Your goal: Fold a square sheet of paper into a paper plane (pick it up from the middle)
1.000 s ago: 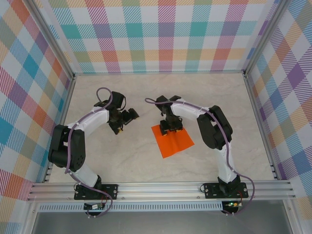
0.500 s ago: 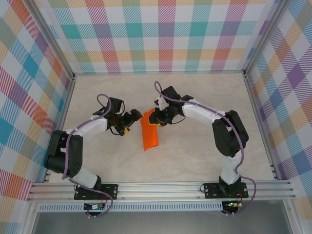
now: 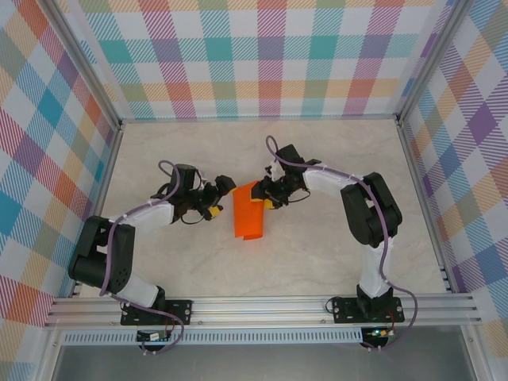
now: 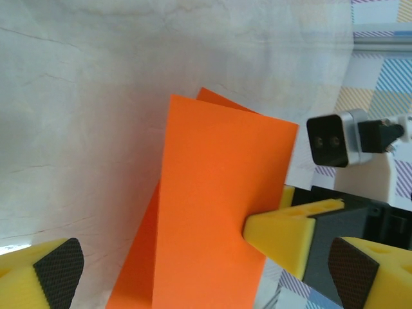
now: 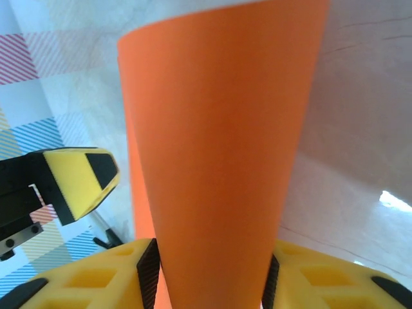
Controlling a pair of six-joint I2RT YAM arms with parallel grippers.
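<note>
The square sheet of paper point(image 3: 249, 216), bright orange, is bent over into a loose curl at the middle of the table. My right gripper point(image 3: 268, 195) is part open around its upper right edge. In the right wrist view the curved sheet point(image 5: 219, 148) fills the gap between both pads point(image 5: 147, 273). My left gripper point(image 3: 225, 191) stands wide open just left of the sheet. In the left wrist view its fingertips point(image 4: 59, 267) straddle the paper point(image 4: 212, 206), with the jaws point(image 4: 206, 273) apart from it, while a right finger point(image 4: 283, 233) presses the sheet's edge.
The pale marble table point(image 3: 175, 262) is boxed in by plaid walls point(image 3: 262, 55) on three sides. A metal rail point(image 3: 262, 309) carrying both arm bases runs along the near edge.
The right gripper has lifted the flat sheet off the table and carried it left, bending it into a curl. The left gripper has reached right, up to the paper's side.
</note>
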